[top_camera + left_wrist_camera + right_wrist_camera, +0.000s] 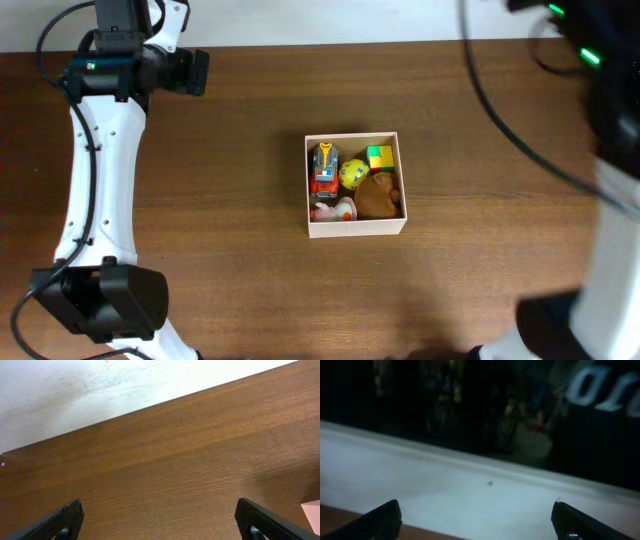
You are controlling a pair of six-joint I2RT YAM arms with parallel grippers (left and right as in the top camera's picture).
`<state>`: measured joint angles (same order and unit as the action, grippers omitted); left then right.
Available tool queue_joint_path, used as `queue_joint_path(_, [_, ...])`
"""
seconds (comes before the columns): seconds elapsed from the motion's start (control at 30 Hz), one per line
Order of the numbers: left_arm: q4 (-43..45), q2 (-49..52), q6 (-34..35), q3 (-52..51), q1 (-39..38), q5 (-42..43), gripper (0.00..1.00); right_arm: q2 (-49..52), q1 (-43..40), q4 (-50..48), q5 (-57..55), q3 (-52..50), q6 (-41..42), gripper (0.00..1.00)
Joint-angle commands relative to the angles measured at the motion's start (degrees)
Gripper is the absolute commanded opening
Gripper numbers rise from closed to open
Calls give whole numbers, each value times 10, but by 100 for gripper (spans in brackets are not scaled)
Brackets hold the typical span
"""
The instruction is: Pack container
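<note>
The container [355,226] sits near the middle of the counter [240,150], square to its edges and well apart from both arms. Five small toys are packed closely inside it: a truck [324,170], a yellow ball [353,174], a cube [379,158], a brown plush [378,197] and a pink toy [333,210].

The left end effector [162,525] is held wide, with nothing between its fingers and bare wood below. The right end effector [477,522] is likewise spread wide and empty, and is aimed past the counter at a dark background. A pale corner [312,512] at the edge of the left wrist view may be the container, but too little of it is shown to be sure.

The container is judged to be light, even when loaded, since it is thin cardboard. Its walls are expected to be fairly stiff along their length but easily crushed or bowed if pinched hard. The smooth white outside may be slippery. A hold is best taken on one wall near a corner, with one finger inside and one outside. The container should be kept level, as the ball and truck could shift.
</note>
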<state>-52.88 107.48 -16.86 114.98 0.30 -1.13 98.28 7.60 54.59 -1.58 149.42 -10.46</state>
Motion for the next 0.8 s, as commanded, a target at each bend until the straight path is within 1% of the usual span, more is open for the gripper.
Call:
queue_joint_path(0.0, [1, -3, 6, 9, -1, -2, 99, -71, -21, -16, -7, -110, -13, 99])
queue_joint_path(0.1, [1, -3, 6, 9, -1, -2, 99, -176, -39, -90, -6, -266, -13, 99])
queue_joint_path(0.17, [1, -3, 6, 9, -1, -2, 99, -257, -53, -151, -6, -393, -13, 99])
queue_joint_path(0.4, [1, -3, 6, 9, -1, -2, 99, -519, -82, -306, -4, -784, -13, 99])
queue_joint_path(0.43, [1, -3, 6, 9, -1, -2, 99, -534, -85, -315, -4, -805, -13, 99])
queue_joint_path(0.5, [1, -3, 6, 9, -1, -2, 99, -589, -95, -346, -3, -884, -13, 99])
queue_joint_path(0.6, [-5, -3, 6, 9, -1, -2, 99, -649, -110, -364, 14, -970, -13, 99])
queue_joint_path(0.77, [-36, -11, 6, 9, 0, -2, 99, -717, -122, -378, 56, -1077, -13, 99])
